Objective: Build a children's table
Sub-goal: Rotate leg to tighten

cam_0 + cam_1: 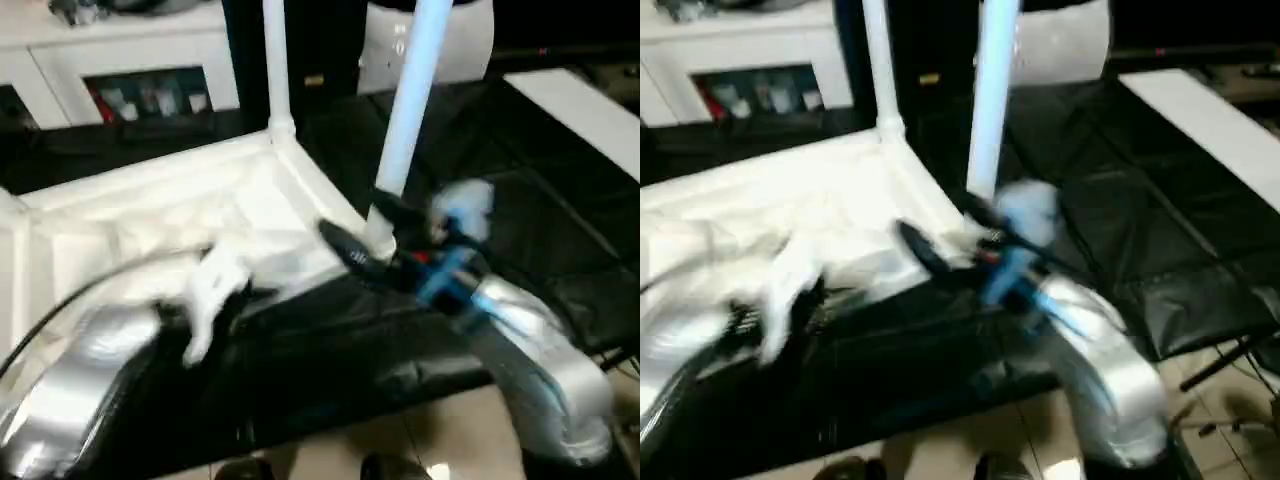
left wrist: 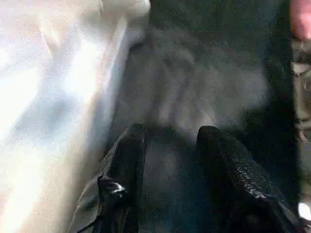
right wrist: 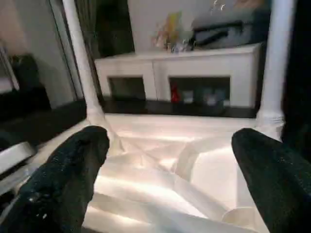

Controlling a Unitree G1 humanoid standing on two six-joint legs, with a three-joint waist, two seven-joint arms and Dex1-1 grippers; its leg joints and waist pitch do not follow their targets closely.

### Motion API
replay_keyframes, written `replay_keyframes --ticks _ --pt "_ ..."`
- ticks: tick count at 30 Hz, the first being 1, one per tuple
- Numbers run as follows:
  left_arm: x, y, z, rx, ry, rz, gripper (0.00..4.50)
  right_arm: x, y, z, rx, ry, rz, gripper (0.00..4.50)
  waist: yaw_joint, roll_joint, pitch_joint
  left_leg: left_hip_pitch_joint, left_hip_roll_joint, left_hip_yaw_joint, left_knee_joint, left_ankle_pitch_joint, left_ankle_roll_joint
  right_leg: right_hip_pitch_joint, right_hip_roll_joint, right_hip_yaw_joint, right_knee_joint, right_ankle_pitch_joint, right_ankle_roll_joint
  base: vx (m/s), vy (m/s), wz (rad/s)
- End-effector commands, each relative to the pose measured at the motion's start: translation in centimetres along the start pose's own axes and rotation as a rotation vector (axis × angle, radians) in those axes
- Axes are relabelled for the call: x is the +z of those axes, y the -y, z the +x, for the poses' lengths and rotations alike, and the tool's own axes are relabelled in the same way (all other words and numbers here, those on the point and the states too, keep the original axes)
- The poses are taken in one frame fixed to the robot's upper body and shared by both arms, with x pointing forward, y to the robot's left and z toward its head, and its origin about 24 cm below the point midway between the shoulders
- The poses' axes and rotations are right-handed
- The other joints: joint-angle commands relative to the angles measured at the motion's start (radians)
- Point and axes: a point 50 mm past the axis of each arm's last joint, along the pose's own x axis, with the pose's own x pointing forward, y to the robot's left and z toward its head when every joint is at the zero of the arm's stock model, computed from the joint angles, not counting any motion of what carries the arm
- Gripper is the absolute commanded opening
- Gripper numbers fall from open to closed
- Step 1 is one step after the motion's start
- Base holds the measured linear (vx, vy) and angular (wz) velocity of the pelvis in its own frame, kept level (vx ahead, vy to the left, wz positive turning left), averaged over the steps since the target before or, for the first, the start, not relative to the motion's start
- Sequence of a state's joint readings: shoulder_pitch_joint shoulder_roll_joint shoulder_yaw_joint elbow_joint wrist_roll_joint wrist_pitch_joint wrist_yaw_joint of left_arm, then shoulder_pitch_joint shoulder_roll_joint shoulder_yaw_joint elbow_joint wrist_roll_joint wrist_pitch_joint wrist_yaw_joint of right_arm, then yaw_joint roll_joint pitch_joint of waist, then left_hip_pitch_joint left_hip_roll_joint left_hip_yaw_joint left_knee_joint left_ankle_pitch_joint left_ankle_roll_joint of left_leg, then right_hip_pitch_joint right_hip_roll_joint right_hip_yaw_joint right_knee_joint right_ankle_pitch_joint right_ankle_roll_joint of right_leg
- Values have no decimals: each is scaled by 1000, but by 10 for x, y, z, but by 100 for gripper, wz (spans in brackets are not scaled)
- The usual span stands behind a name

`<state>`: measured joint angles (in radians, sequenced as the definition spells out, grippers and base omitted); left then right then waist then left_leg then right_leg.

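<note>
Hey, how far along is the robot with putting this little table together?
Done: the tabletop lies underside up, and two far legs and a near leg stand upright at its corners. In hand: nothing; the right gripper is open beside the near leg, the left gripper open too. Left: the last leg, if not yet on, then turning it over.

One upturned table top [image 1: 150,215], three upright white legs [image 1: 277,60], two silver forearms [image 1: 540,350].
</note>
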<state>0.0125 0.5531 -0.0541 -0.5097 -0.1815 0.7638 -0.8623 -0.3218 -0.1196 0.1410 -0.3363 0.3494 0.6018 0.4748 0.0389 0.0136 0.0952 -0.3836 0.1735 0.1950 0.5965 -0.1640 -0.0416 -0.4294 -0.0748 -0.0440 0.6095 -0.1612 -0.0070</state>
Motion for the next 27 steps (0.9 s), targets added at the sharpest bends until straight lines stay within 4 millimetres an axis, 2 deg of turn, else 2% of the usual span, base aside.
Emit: replay_keyframes --ticks 1,2,4,5,6,7,8,9,10,12,13,14,15,16,17,18,19,20,21,22,23,24,25,26,27 --pt "-5 -1 -3 150 -50 -42 225 -17 9 16 -50 -113 -40 450 -5 15 -57 41 41 -38 -76 -473 -59 14 -49 34 -108 -611 -78 0 0 0" --pt "-8 -1 -2 193 -60 -61 225 -20 13 22 -66 -133 -66 450 -5 12 -52 41 36 -42 -74 -492 -59 16 -52 29 -117 -659 -59 0 0 0" --pt "-14 1 -1 262 -85 -103 225 -27 18 33 -55 -189 -143 450 -2 12 -49 54 31 -41 -67 -510 -53 4 -49 26 -135 -703 -29 0 0 0" --pt "-18 3 0 288 -100 -121 225 -31 21 38 -56 -220 -189 450 -7 14 -47 46 33 -49 -73 -536 -55 17 -47 14 -132 -702 -22 -57 21 2" --pt "-24 6 0 337 -135 -138 225 -38 32 44 -101 -265 -247 450 -12 17 -44 52 38 -55 -79 -586 -60 18 -43 2 -138 -689 -20 0 0 0" --pt "-24 6 0 337 -135 -138 225 -38 32 44 -101 -265 -247 450 -15 23 -47 51 41 -62 -81 -610 -63 25 -46 -5 -130 -659 -31 0 0 0" --pt "-26 7 1 355 -150 -138 225 -40 37 45 -124 -278 -256 450 -19 33 -41 45 48 -68 -97 -668 -65 38 -39 -17 -130 -622 -31 0 0 0" --pt "-31 6 1 401 -168 -146 225 -44 52 44 -202 -316 -335 450 -18 29 -38 48 52 -70 -104 -709 -71 39 -37 -19 -125 -585 -35 0 0 0" --pt "-33 6 0 427 -176 -147 225 -45 60 42 -242 -333 -391 450 -20 28 -37 49 52 -70 -106 -723 -75 37 -37 -21 -123 -579 -41 0 0 0" --pt "-34 6 0 444 -185 -144 225 -45 67 39 -280 -341 -429 450 -17 23 -36 67 41 -60 -93 -731 -71 25 -39 -23 -142 -627 -31 0 0 0" --pt "-37 6 0 459 -198 -134 225 -45 76 35 -324 -346 -452 450 -25 29 -22 80 37 -59 -89 -762 -63 19 -25 -65 -172 -692 1 -52 2 4" --pt "-40 6 -1 474 -213 -123 225 -44 85 30 -367 -351 -473 450 -26 35 -20 60 49 -60 -114 -791 -60 47 -13 -82 -150 -656 5 -102 5 3" --pt "-40 6 -1 478 -218 -120 225 -44 87 28 -378 -354 -482 450 41 66 -24 -66 97 -28 -224 -914 -82 150 2 -70 121 -358 -53 -78 2 -2" --pt "-42 5 -2 494 -225 -116 225 -44 96 21 -408 -368 -522 450 80 52 -29 -69 98 5 -216 -888 -50 130 7 -50 130 -278 -45 -68 -32 14" --pt "-43 4 -3 511 -228 -113 225 -45 105 14 -433 -381 -545 450 58 -8 -50 39 64 23 -132 -695 -52 40 -20 41 63 -565 1 13 -106 16" --pt "-43 0 -5 538 -226 -100 225 -44 124 -2 -513 -402 -557 450 57 -32 -44 109 10 -16 81 -377 -22 -57 -148 94 -160 -1063 13 13 -106 16" --pt "-43 -1 -5 544 -225 -95 225 -43 129 -7 -536 -406 -558 450 78 -17 -35 38 2 -68 74 -138 10 10 -157 136 -155 -1051 -18 30 -79 1" --pt "-43 -2 -5 549 -223 -86 225 -42 135 -12 -562 -411 -564 450 81 -13 -32 40 8 -74 61 -143 -4 16 -145 107 -142 -1009 -32 0 0 0" --pt "-43 -3 -5 551 -223 -83 225 -42 137 -13 -569 -412 -567 450 75 1 -37 44 26 -72 -9 -314 -56 14 -72 45 -95 -813 -71 0 0 0" --pt "-42 -4 -6 558 -220 -77 225 -41 144 -19 -599 -416 -568 450 70 9 -43 39 35 -76 -36 -407 -77 18 -44 30 -71 -700 -82 -14 56 -5" --pt "-42 -5 -6 562 -217 -72 225 -37 154 -28 -648 -417 -562 450 62 30 -51 35 53 -89 -65 -555 -113 24 -26 28 -44 -510 -101 -6 85 -3" --pt "-41 -6 -6 563 -209 -62 225 -33 166 -39 -705 -418 -552 450 58 40 -55 38 56 -89 -76 -616 -126 26 -26 30 -40 -374 -124 -6 85 -3" --pt "-40 -6 -6 563 -205 -57 225 -31 171 -43 -727 -417 -547 450 56 46 -54 36 54 -88 -78 -629 -126 27 -29 30 -39 -337 -135 -18 81 2" --pt "-40 -6 -5 562 -202 -54 225 -29 173 -46 -739 -417 -546 450 53 38 -50 38 48 -78 -79 -647 -113 30 -36 31 -53 -347 -139 -19 75 7" --pt "-38 -7 -4 559 -188 -46 225 -26 183 -55 -788 -422 -534 450 56 30 -51 46 43 -69 -74 -628 -99 28 -47 36 -67 -390 -133 -19 75 7"
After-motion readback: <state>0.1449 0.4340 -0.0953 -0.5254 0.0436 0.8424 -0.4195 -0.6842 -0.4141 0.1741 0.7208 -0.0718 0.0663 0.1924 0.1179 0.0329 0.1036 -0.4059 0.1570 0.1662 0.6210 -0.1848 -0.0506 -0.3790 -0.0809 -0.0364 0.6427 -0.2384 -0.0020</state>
